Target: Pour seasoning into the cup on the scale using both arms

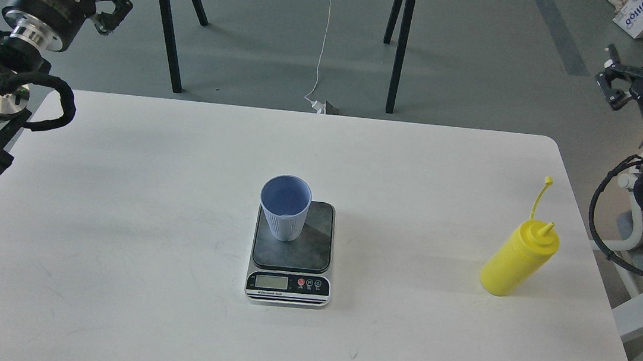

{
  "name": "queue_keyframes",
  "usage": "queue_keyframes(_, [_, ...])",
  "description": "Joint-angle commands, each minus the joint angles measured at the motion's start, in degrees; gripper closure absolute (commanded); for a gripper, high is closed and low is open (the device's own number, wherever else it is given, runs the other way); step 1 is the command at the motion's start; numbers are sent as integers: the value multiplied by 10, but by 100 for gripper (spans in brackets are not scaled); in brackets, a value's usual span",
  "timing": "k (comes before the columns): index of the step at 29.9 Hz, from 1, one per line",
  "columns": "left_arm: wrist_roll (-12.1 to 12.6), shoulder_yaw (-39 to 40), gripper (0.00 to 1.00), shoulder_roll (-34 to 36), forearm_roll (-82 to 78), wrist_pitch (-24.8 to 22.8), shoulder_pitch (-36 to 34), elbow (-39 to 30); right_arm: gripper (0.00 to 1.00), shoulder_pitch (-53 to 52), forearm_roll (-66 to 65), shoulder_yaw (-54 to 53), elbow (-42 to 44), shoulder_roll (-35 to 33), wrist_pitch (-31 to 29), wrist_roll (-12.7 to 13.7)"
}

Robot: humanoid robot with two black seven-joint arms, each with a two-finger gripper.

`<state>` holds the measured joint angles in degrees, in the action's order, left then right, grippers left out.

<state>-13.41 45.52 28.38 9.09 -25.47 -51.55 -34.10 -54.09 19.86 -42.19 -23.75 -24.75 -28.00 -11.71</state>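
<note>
Head view showing seasoning standing right of scale, cup on scale; likely light, squashy, gripping mid-body. Left gripper and right gripper spread, holding nothing.

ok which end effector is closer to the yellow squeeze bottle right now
The right one. The right end effector hangs off the table's far right corner, above and beyond the yellow squeeze bottle. The left end effector is off the far left corner, across the whole table.
</note>
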Motion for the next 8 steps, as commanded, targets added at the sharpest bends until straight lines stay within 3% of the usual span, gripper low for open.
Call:
queue_keyframes(1, [2,9,0,-2,5,0,3,2,0,-7,-1,-13,-2,25,0,0])
queue_keyframes(8, [1,10,0,1,6,0,5,2,0,-9,0,-18,-6,26,0,-2])
